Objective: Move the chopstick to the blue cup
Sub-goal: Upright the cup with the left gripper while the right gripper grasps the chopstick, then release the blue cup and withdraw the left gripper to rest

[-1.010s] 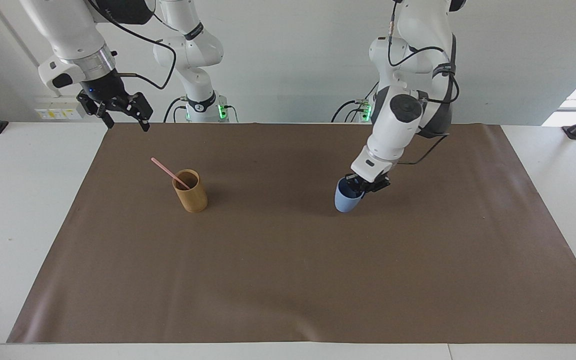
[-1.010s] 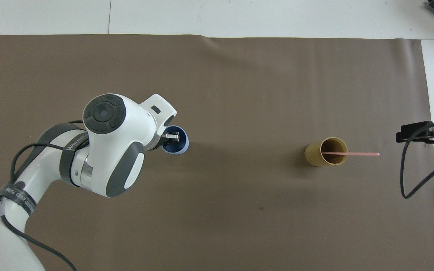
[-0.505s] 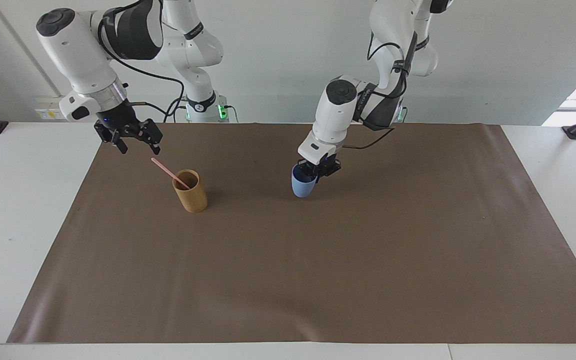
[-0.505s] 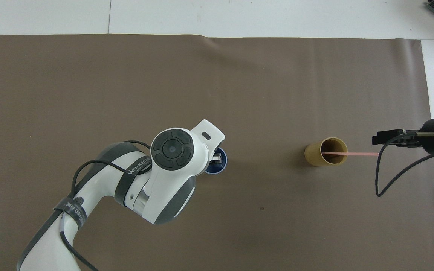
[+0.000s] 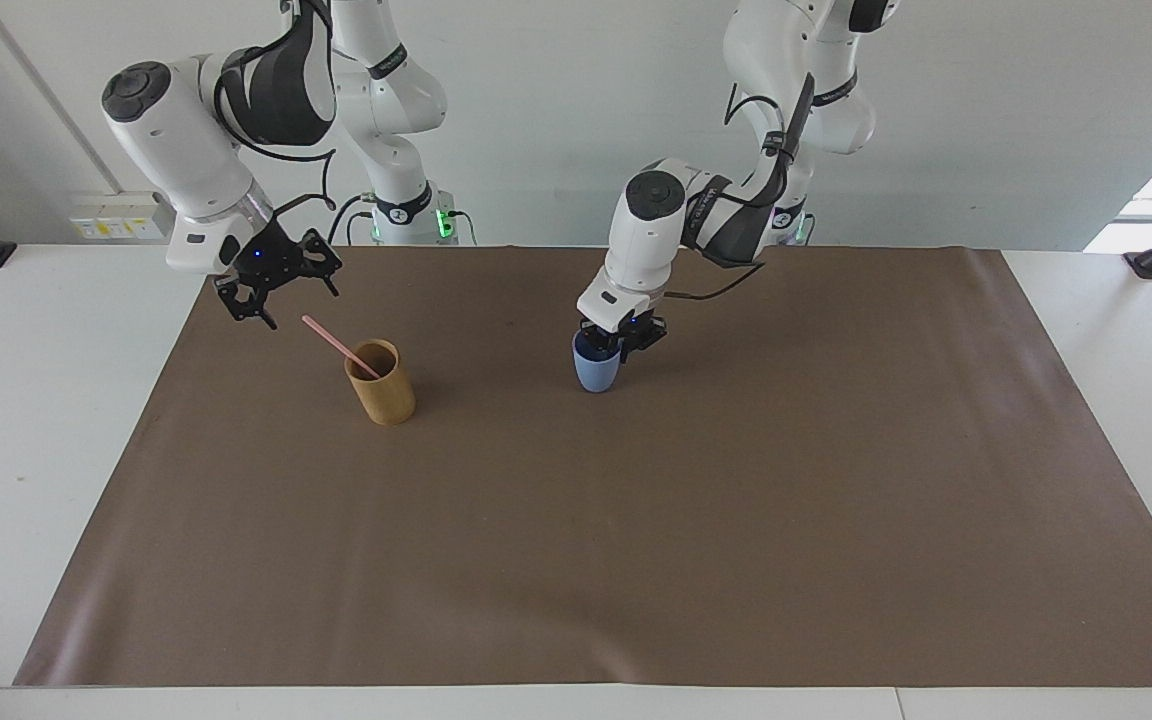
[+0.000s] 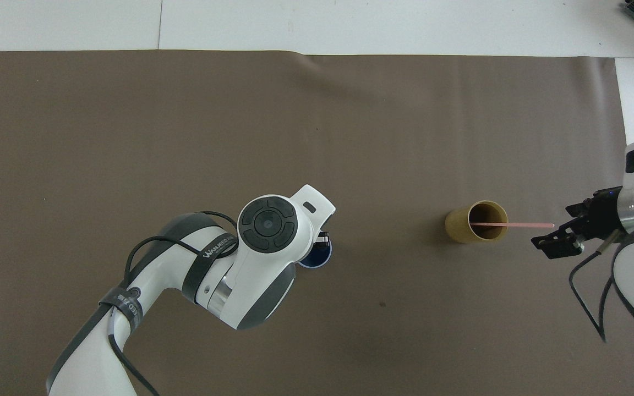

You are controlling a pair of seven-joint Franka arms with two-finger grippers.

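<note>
The blue cup (image 5: 597,374) stands upright near the middle of the brown mat; I cannot tell if it touches the mat. My left gripper (image 5: 620,342) is opening at its rim from above, one finger inside. In the overhead view the left arm hides most of the blue cup (image 6: 317,257), with the left gripper (image 6: 323,240) at its rim. The pale pink chopstick (image 5: 335,344) leans in the tan wooden cup (image 5: 381,396), its top end pointing toward the right arm's end of the table. My right gripper (image 5: 274,290) is open, just above that top end. The overhead view shows the chopstick (image 6: 520,225) and the right gripper (image 6: 560,236) at its tip.
The tan wooden cup (image 6: 476,222) stands on the brown mat (image 5: 636,560) toward the right arm's end. The mat covers most of the white table (image 5: 46,420).
My left gripper has carried the blue cup sideways toward the tan cup and set it upright. My right gripper has come down and turned beside the chopstick's top end.
</note>
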